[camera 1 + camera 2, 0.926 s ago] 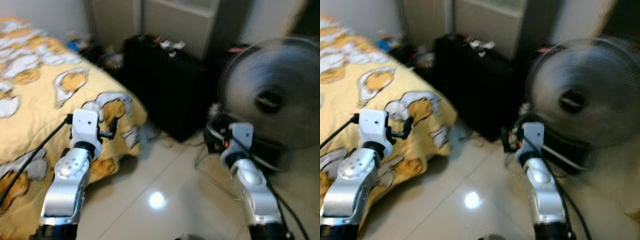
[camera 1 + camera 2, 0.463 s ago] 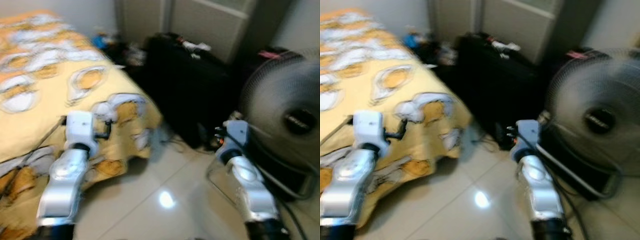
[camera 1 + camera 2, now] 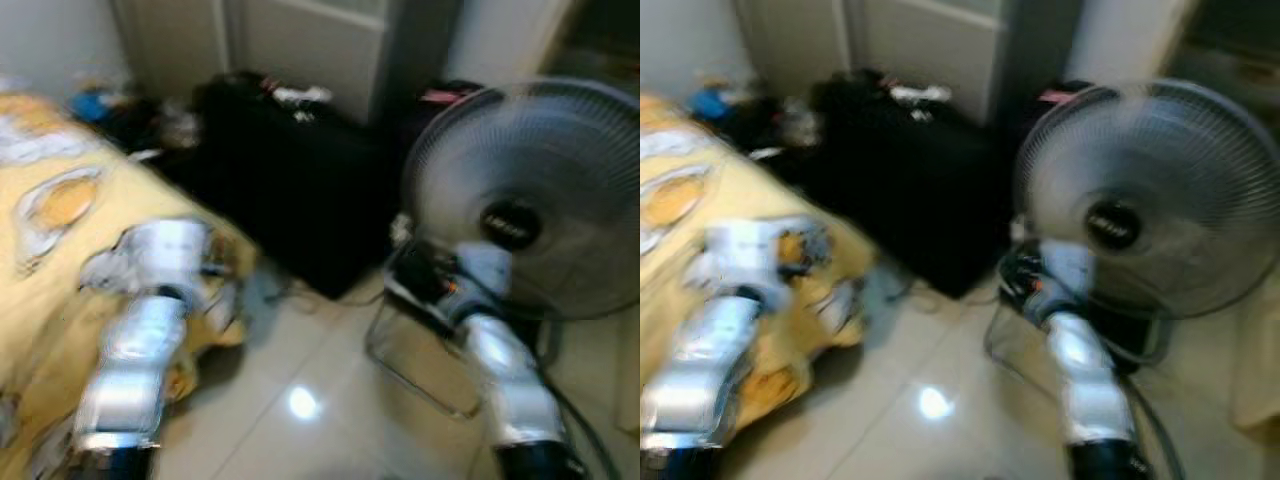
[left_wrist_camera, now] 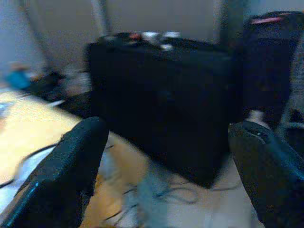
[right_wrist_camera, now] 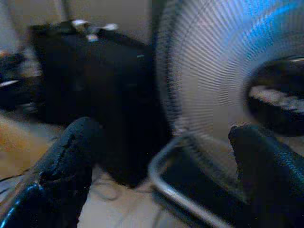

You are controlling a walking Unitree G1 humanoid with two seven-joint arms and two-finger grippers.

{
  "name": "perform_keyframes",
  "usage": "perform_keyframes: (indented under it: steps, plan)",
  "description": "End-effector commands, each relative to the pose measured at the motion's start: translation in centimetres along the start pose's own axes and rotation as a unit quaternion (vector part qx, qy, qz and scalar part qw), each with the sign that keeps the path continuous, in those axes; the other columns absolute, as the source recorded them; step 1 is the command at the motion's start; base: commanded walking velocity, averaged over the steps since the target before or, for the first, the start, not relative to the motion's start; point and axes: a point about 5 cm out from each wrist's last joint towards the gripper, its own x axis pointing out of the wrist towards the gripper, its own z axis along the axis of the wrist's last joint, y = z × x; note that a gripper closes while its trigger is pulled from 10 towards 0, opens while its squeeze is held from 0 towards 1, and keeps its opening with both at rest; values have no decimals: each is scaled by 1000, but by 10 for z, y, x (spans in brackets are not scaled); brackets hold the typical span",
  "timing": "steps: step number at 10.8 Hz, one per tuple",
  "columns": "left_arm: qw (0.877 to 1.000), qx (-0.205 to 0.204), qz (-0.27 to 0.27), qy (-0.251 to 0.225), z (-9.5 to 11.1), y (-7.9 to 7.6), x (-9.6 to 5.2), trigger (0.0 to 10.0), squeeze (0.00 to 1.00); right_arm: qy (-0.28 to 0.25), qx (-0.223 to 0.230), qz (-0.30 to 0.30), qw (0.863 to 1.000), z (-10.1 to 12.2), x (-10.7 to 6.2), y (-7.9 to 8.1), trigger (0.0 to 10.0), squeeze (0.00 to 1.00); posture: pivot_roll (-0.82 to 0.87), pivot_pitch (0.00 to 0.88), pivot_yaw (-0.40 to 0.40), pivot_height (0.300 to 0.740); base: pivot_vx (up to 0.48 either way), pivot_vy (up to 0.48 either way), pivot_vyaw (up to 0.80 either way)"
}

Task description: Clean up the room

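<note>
black case point(image 3: 300, 190), small items on top point(image 3: 295, 96)

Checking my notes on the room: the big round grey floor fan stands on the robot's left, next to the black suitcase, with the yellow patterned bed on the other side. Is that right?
Not quite. The big round grey floor fan stands on the robot's right, next to the black suitcase; the yellow patterned bed is on the left. The left eye view shows it.

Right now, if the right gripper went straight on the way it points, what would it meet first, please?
Most likely the fan: the right gripper, fingers open, points at its grille and metal base; depth is unclear in the blur.
</note>
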Motion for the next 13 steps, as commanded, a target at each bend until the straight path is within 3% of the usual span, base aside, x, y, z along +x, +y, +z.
perform_keyframes:
  steps: [1, 5, 9, 13]
  plan:
    - [1000, 8, 15, -3, 2, 10, -2, 10000, 1000, -19, 4, 13, 1000, 8, 3, 10, 10000, 0, -28, 0, -33, 740, 311, 0, 0]
    - [1000, 8, 9, -3, -2, 10, -2, 10000, 1000, -25, 6, 33, 999, 7, 1, 18, 10000, 0, -37, 0, -38, 740, 311, 0, -600]
    - [1000, 22, 4, -19, 2, 9, -2, 10000, 1000, -26, 3, 33, 999, 4, 1, 16, 10000, 0, -31, 0, -38, 740, 0, 0, -130]
    - [999, 29, 2, -20, 2, 9, -2, 10000, 1000, -28, 6, 31, 999, 3, 0, 15, 10000, 0, -31, 0, -39, 740, 0, 187, -713]
